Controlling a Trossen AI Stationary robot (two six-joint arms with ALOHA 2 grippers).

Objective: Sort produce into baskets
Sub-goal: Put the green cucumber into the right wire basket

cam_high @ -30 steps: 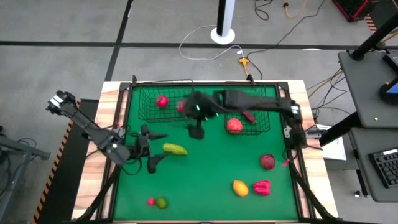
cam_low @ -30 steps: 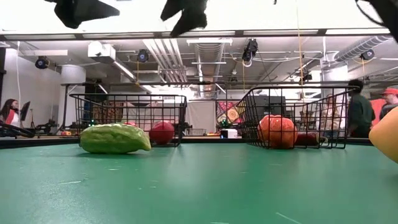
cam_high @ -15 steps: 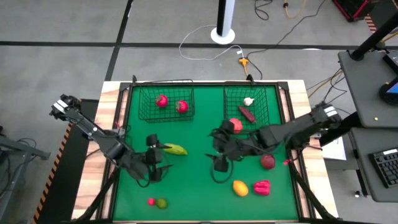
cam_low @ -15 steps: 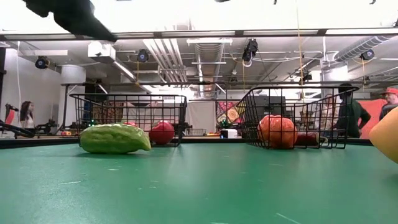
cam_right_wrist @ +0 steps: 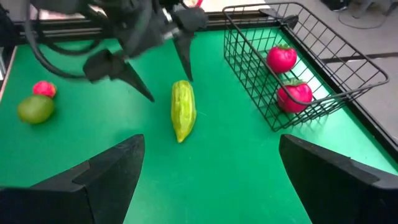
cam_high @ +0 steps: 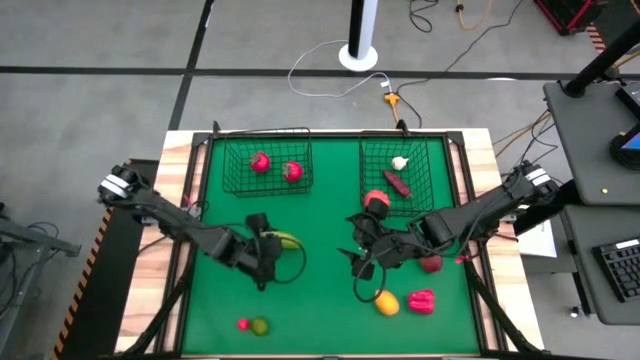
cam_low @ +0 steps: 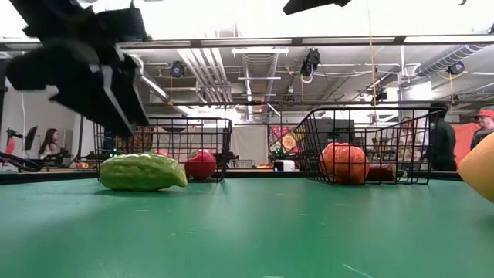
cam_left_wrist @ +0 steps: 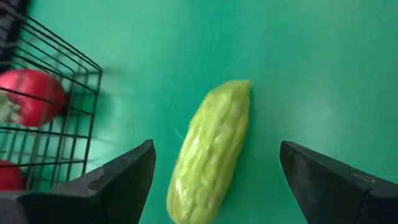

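A yellow-green oblong gourd lies on its side on the green mat, near the left basket, which holds two red round pieces. My left gripper hangs open just above the gourd. In the left wrist view its fingers stand on either side of the gourd without touching it. My right gripper is open and empty over the mat's middle, near the right basket. That basket holds a garlic, a purple piece and a red-orange tomato.
A dark red apple, an orange piece and a red pepper lie at the near right. A lime and a small red piece lie at the near left. People stand in the room beyond the table.
My left gripper has gone almost straight down, until it hangs over the gourd. My right gripper has drawn back from between the two baskets toward the near edge. The gourd has not moved.
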